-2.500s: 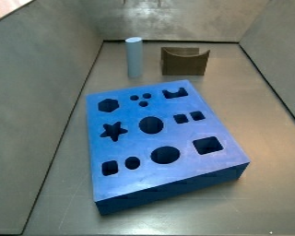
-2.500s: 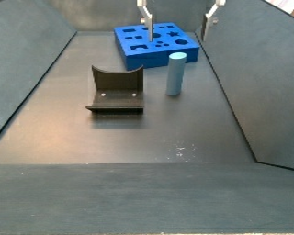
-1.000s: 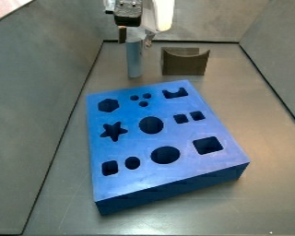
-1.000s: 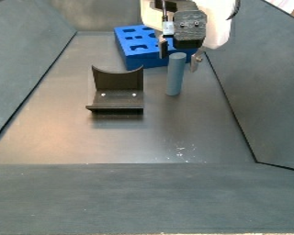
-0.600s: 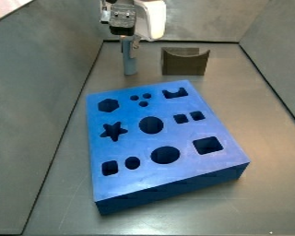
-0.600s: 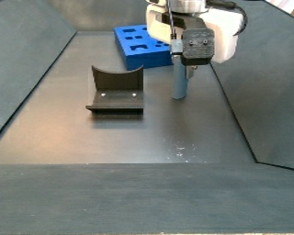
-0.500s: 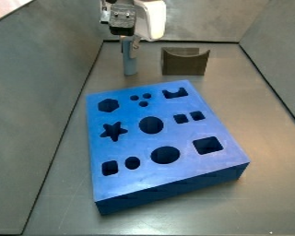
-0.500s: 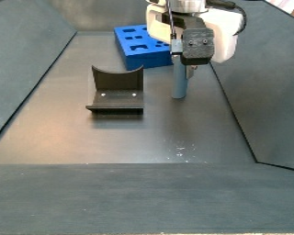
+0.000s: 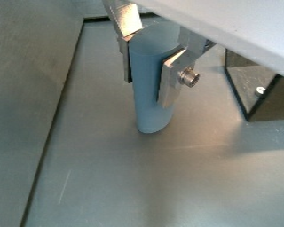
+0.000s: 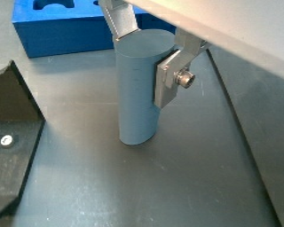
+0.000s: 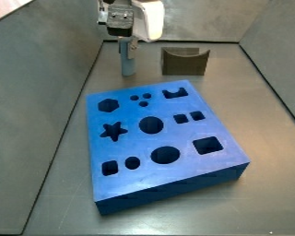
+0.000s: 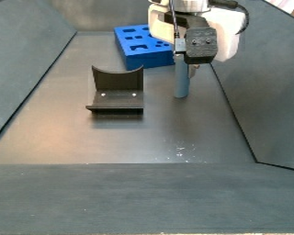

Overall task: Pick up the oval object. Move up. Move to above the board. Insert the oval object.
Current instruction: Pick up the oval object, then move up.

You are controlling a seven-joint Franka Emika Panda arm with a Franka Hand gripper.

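Note:
The oval object is a tall pale light-blue peg standing upright on the grey floor, seen in both side views (image 11: 125,64) (image 12: 183,84) and both wrist views (image 9: 153,111) (image 10: 135,102). My gripper (image 11: 125,41) (image 12: 186,57) is down over its upper part. In both wrist views the gripper (image 9: 148,82) (image 10: 145,64) has a silver finger plate pressed on each side of the peg. The board (image 11: 175,191) (image 12: 142,61) is a thick blue slab with dark shaped holes; it lies apart from the peg, and a corner of it shows in a wrist view (image 10: 61,37).
The fixture (image 11: 183,61) (image 12: 115,90), a dark bracket with a curved notch, stands beside the peg and shows at the edge of both wrist views (image 9: 258,89) (image 10: 7,133). Grey sloping walls close in the floor on all sides.
The gripper has come into view, dropped over the peg's top and closed on it; the peg shifted slightly sideways. The gripper closed on the peg in the last half second.

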